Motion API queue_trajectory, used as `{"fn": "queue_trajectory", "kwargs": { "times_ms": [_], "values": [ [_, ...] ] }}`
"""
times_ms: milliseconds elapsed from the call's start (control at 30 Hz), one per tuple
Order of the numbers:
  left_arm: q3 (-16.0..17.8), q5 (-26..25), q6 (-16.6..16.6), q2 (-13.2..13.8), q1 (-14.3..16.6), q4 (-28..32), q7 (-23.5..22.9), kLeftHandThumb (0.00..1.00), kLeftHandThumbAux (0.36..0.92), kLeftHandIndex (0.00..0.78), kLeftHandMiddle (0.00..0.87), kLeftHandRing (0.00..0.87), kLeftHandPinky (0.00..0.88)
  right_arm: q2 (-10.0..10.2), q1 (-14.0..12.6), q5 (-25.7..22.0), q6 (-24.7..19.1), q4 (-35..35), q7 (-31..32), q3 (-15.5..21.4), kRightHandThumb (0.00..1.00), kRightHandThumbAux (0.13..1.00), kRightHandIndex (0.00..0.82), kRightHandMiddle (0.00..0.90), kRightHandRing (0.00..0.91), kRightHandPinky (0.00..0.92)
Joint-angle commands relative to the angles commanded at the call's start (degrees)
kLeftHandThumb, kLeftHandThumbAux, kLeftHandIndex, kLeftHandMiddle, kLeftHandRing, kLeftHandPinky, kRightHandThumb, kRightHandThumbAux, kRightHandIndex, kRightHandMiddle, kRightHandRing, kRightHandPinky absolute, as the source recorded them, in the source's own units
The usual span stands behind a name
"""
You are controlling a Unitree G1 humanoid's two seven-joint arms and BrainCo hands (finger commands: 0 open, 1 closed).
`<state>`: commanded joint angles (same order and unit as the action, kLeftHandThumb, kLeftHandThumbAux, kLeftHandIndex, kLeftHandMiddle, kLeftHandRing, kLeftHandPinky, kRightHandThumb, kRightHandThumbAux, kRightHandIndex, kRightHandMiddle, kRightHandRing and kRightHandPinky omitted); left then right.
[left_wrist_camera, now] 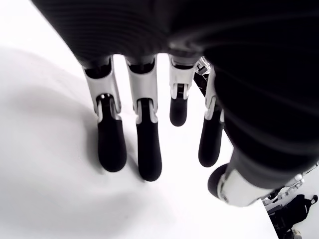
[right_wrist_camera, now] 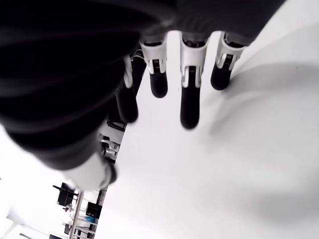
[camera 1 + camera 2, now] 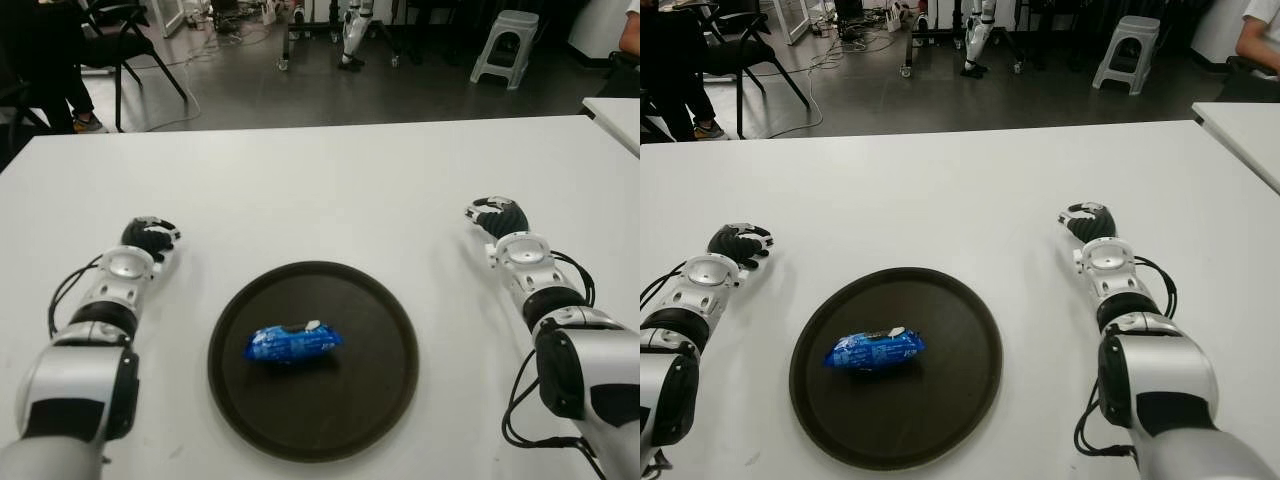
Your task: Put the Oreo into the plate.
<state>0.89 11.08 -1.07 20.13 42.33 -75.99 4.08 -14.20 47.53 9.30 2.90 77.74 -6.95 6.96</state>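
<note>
A blue Oreo packet [image 3: 292, 343] lies on the round dark plate [image 3: 380, 400], a little left of the plate's middle, on the white table. My left hand [image 3: 150, 236] shows to the left of the plate, fingers relaxed and holding nothing; its fingertips [image 1: 148, 164] hang over bare table. My right hand [image 3: 497, 216] shows to the right of the plate, also relaxed and empty, with its fingertips [image 2: 190, 114] above the table top. Neither hand touches the plate or the packet.
The white table [image 3: 330, 190] stretches far behind the plate. A second table's corner [image 3: 615, 112] is at the far right. Beyond the table edge are a chair [image 3: 125, 45], a grey stool [image 3: 505, 45] and a person's legs [image 3: 45, 60].
</note>
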Motion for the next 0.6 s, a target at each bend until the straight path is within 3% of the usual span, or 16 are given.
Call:
{"fn": "queue_trajectory", "kwargs": {
  "times_ms": [500,600],
  "values": [
    [0.47,-0.58,-0.20,0.06,0.24,-0.08,-0.98,0.671,0.727,0.397,0.139,0.178,0.228,0.08,0.43,0.08,-0.93,0.08,-0.30,-0.32,0.695,0.729,0.424,0.740,0.748,0.716],
    [0.23,-0.30,-0.24,0.08,0.20,-0.08,-0.67,0.671,0.727,0.397,0.145,0.183,0.229,0.12,0.43,-0.09,-0.98,0.05,-0.49,-0.12,0.694,0.730,0.421,0.687,0.708,0.666]
  ]
}}
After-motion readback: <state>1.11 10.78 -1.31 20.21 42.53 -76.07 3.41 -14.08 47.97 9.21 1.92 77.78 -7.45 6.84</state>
